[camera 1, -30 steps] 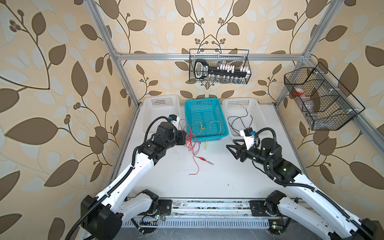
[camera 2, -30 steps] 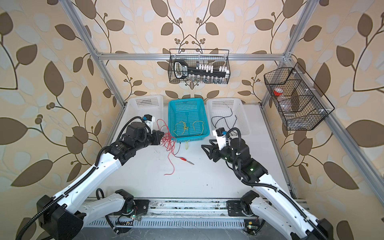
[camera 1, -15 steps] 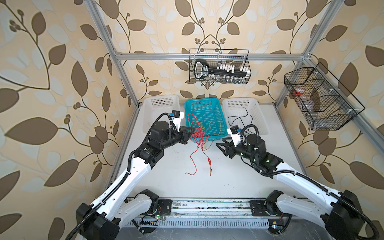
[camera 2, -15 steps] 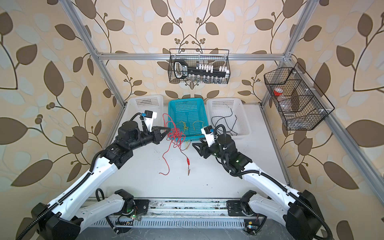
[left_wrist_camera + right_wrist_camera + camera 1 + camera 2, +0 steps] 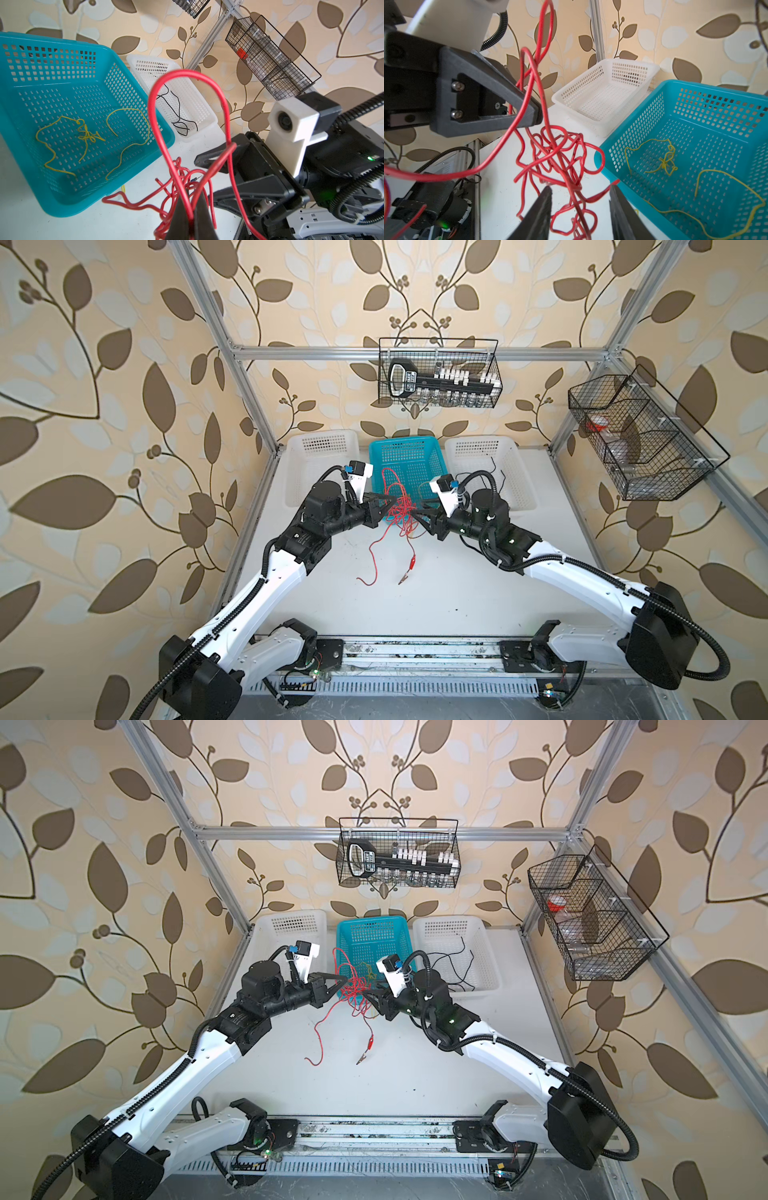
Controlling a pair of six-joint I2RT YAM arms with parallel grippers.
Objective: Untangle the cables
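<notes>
Pinching red cable (image 5: 182, 72) in my closed left gripper (image 5: 190, 207); it hangs over worktop (image 5: 457, 593) by basket (image 5: 409, 456). My right gripper (image 5: 580, 187), jaws apart, straddles the knot (image 5: 556, 148). Grabbing several strands would tighten it.

**Red cables (image 5: 556, 153) knotted beside the teal basket (image 5: 643, 124)**

The knot hangs just beside the basket. The left tool (image 5: 536, 115) pinches strands above it. The right tool (image 5: 580, 188) stands parted around the lower loops. Yellow cables (image 5: 664, 162) lie inside the basket, and a white basket (image 5: 604, 124) sits beyond it.

Top views look steeply down from the front; close wrist views both share the teal basket (image 5: 52, 62).
</notes>
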